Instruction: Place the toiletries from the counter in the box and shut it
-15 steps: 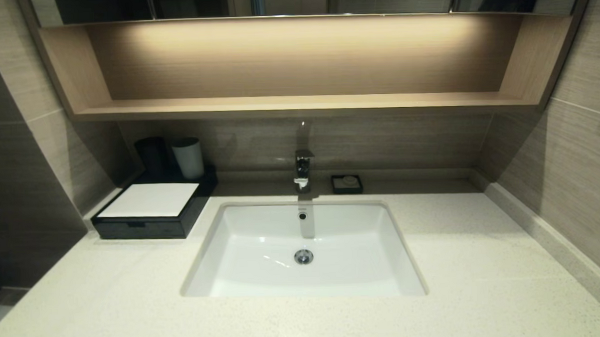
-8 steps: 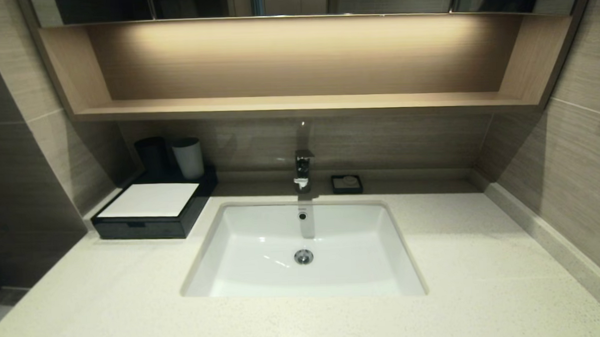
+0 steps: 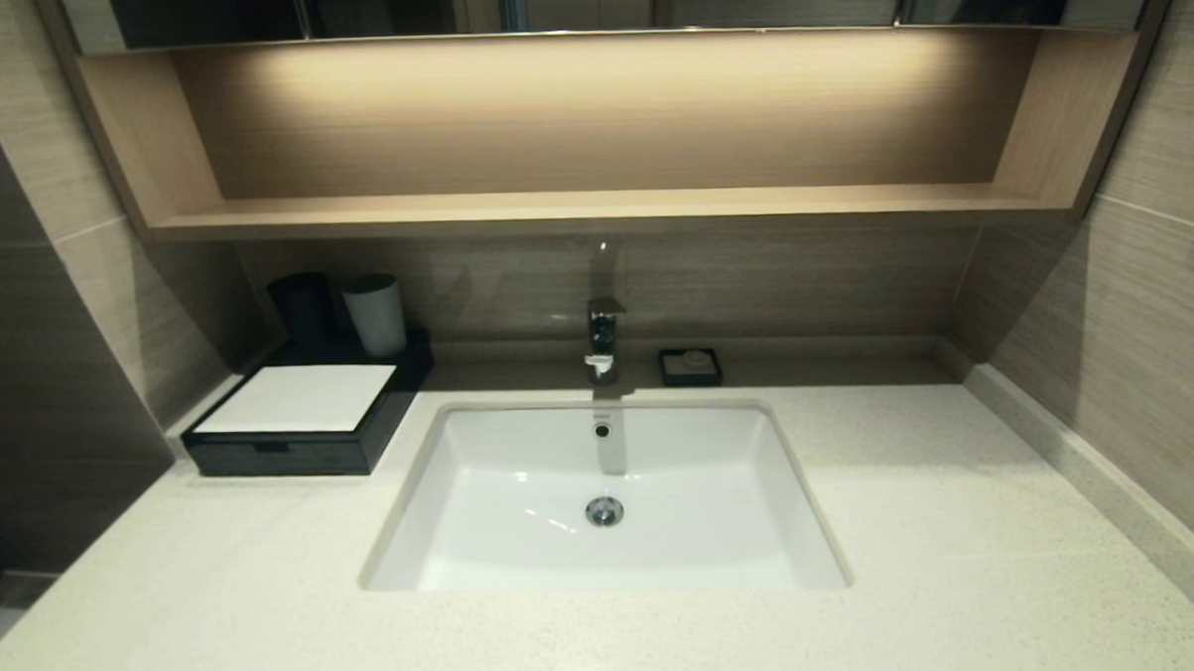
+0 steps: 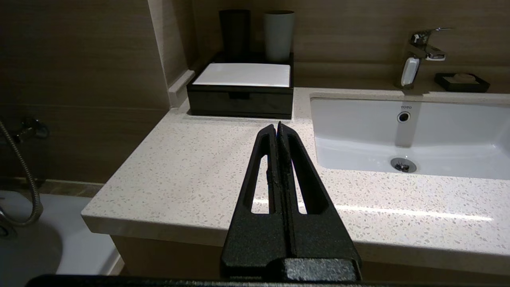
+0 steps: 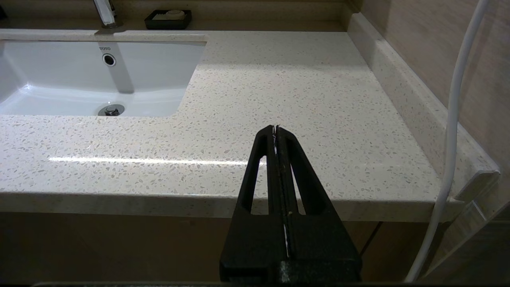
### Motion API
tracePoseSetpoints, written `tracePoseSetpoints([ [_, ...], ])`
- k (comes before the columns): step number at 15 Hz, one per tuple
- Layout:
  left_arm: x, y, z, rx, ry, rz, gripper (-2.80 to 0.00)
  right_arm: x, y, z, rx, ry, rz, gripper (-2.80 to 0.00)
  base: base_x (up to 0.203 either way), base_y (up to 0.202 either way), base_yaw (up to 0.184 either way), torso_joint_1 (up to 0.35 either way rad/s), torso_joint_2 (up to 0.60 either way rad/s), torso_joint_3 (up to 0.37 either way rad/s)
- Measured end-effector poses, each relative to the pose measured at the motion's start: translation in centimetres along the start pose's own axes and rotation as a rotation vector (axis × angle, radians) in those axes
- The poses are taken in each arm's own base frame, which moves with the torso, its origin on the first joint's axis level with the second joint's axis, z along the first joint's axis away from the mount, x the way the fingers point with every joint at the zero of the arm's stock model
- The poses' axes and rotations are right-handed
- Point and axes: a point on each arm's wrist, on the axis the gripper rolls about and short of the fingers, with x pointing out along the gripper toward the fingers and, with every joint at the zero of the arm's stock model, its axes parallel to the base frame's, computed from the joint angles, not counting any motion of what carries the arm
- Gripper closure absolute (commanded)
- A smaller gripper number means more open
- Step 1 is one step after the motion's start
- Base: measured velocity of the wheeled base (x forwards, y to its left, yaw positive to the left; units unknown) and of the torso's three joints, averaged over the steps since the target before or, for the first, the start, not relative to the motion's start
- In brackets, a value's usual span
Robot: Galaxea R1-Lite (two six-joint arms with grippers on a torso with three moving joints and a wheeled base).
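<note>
Missing from every view: toiletries other than the soap in its dish by the faucet; no others on counter (image 3: 219,607), presumably inside box (image 3: 302,425), back left, drawer flush, apparently closed. Risk: needless reach could nudge box into black cup (image 3: 301,308) and white cup (image 3: 376,313) behind, or drawer not fully seated, unverifiable here. Left gripper (image 4: 277,126) pulled back off counter's front edge, facing box, fingers pressed together, empty. Sink (image 3: 605,574) between. Right gripper (image 5: 275,128) likewise back off front edge, clamped together, empty.

Box (image 3: 302,417) and cups (image 3: 375,313) at counter's (image 3: 961,521) back-left.
</note>
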Motion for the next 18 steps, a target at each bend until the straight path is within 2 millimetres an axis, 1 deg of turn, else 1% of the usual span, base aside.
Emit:
tracePoseSetpoints([
  [3, 0.3, -0.2, -1.0, 0.005, 0.032, -0.049, 0.00, 0.0, 0.0, 0.0, 0.000, 0.000, 0.000, 0.00, 0.000, 0.000, 0.000, 0.000, 0.00, 0.000],
  [6, 0.6, -0.2, -1.8, 0.009, 0.046, -0.054, 0.00, 0.0, 0.0, 0.0, 0.000, 0.000, 0.000, 0.00, 0.000, 0.000, 0.000, 0.000, 0.00, 0.000],
  [10, 1.0, -0.3, -2.8, 0.014, 0.023, -0.054, 0.00, 0.0, 0.0, 0.0, 0.000, 0.000, 0.000, 0.00, 0.000, 0.000, 0.000, 0.000, 0.00, 0.000],
  [18, 1.0, -0.3, -3.6, 0.023, 0.082, -0.058, 0.00, 0.0, 0.0, 0.0, 0.000, 0.000, 0.000, 0.00, 0.000, 0.000, 0.000, 0.000, 0.00, 0.000],
])
